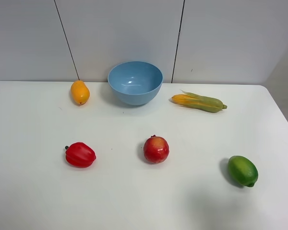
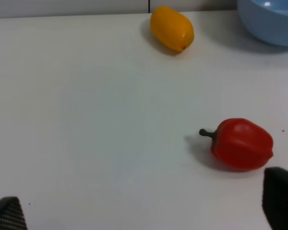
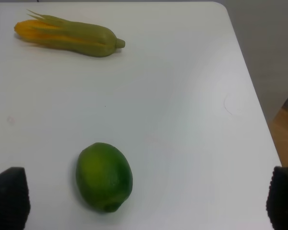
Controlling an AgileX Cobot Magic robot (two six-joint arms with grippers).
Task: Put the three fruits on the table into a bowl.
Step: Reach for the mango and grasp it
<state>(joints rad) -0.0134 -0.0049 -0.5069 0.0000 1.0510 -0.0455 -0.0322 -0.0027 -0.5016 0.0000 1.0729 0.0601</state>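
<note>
The three fruits lie on the white table (image 1: 33, 201), all outside the blue bowl (image 1: 134, 97). From high up, make the red pomegranate (image 1: 156, 149) the clock's middle; the bowl is at 12; the orange mango (image 1: 80, 92) at 10; the green lime (image 1: 243, 170) between 3 and 4; the red pepper (image 1: 80, 155) at 9; the corn (image 1: 199, 102) between 1 and 2. The left gripper (image 2: 144, 211) is wide open and holds nothing; the right gripper (image 3: 144, 199) too.

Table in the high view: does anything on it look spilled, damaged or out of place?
Nothing stands out. The bowl sits upright and empty; the mango, pomegranate, lime, bell pepper and corn cob lie apart on the table, none visibly damaged.
</note>
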